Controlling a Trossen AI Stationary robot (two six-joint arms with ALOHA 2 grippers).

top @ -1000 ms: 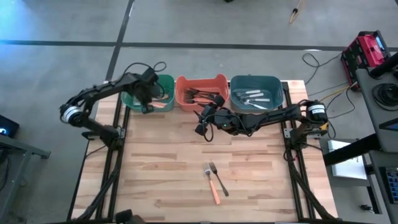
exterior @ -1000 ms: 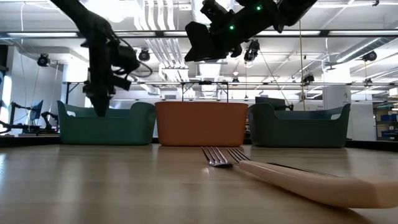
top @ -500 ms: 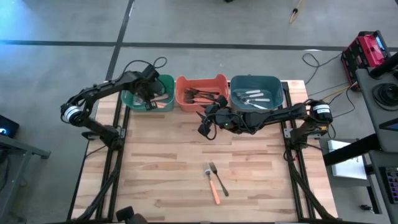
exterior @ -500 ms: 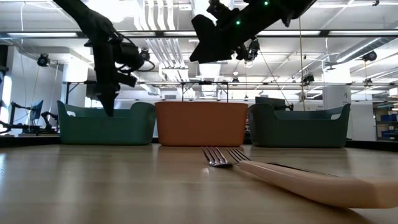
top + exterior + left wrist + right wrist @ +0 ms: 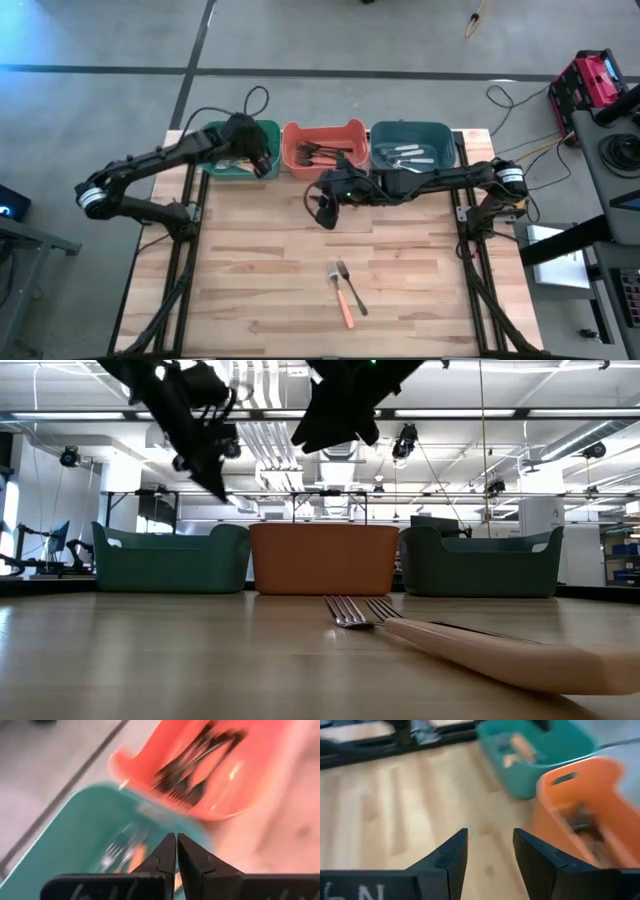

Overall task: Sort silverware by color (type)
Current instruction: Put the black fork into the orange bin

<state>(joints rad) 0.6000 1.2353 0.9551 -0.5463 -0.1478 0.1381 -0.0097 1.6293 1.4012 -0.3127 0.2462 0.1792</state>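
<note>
Two forks lie flat on the table's near middle: an orange-handled one (image 5: 344, 298) and a dark-handled one (image 5: 353, 288), tines toward the bins; the low view shows them up close (image 5: 350, 612). More forks lie in the bins: orange-handled in the left green bin (image 5: 134, 859), dark in the orange bin (image 5: 192, 767), pale in the right teal bin (image 5: 405, 155). My left gripper (image 5: 263, 166) (image 5: 176, 851) hangs shut and empty above the left green bin's right edge. My right gripper (image 5: 321, 211) (image 5: 490, 851) hovers open and empty over bare wood in front of the orange bin.
Three bins stand in a row along the far edge: left green (image 5: 222, 160), orange (image 5: 323, 133), right teal (image 5: 412, 132). Bare wood stretches between the bins and the two forks, and on both sides of them. Cables and a red case (image 5: 588, 80) lie off the table.
My left gripper has come up out of the left green bin, moved toward the orange bin and tipped from pointing straight down to a slant. My right arm has shifted a little toward the table's left and near side.
</note>
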